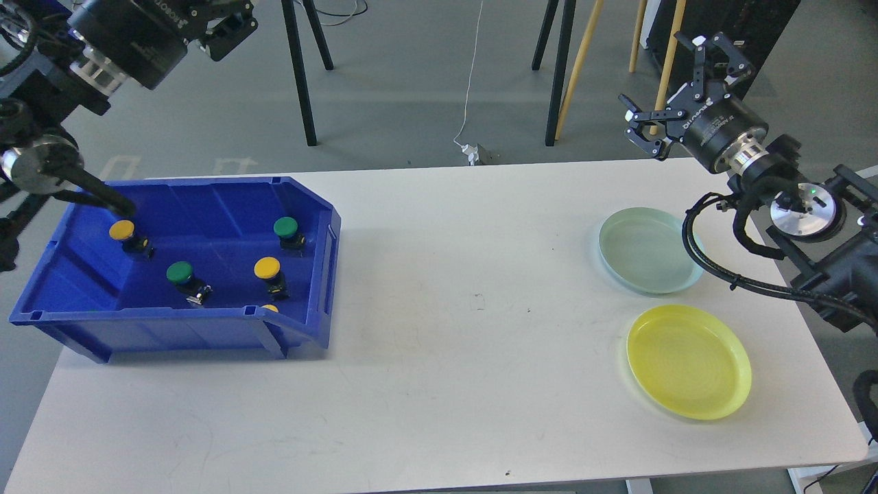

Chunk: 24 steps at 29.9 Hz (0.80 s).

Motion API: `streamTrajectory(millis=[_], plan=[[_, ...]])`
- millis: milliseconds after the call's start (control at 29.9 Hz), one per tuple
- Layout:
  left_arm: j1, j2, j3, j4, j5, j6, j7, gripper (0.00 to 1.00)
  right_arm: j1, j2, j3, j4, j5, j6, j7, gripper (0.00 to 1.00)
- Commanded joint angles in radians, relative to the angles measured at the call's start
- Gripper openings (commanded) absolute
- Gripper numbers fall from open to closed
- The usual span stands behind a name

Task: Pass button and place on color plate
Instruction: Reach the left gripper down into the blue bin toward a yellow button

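At far left, above the bench (439,384), the left gripper (230,24) hangs high over the floor behind the blue bin (171,329), too dark and cropped to tell how its jaws stand. Inside the bin lie two green buttons (180,273) and two yellow buttons (267,267), well apart, with a third yellow cap (270,309) peeking over the front wall. Further right sit a pale green plate (648,250) and a yellow plate (688,361), both bare. Above the bench's far right corner the right gripper (675,86) hovers, jaws spread wide, holding nothing.
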Motion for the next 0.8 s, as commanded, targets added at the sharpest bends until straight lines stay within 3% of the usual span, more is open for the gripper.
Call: streamTrajectory(millis=[0, 67, 167, 334, 468, 768], plan=[[-0.196, 0.060, 0.363, -0.010, 0.302, 0.000, 0.000, 0.99, -0.003, 0.005, 0.007, -0.027, 0.000, 0.000, 0.001, 1.00], [-0.278, 0.054, 0.556, -0.009, 0.518, 0.000, 0.000, 0.98, -0.003, 0.013, 0.007, -0.043, 0.000, 0.000, 0.001, 1.00], [-0.347, 0.000, 0.774, 0.008, 0.738, 0.082, 0.000, 0.96, -0.008, 0.013, 0.007, -0.051, 0.000, 0.000, 0.001, 1.00], [-0.369, -0.147, 0.991, 0.109, 0.780, 0.177, 0.000, 0.95, -0.034, 0.005, 0.007, -0.051, 0.000, 0.000, 0.001, 1.00], [-0.350, -0.228, 1.046, 0.164, 0.779, 0.243, 0.000, 0.90, -0.045, -0.007, 0.007, -0.053, 0.000, 0.000, 0.001, 1.00], [-0.215, -0.330, 1.039, 0.358, 0.782, 0.251, 0.000, 0.90, -0.046, -0.018, 0.007, -0.053, 0.000, 0.000, -0.001, 1.00]])
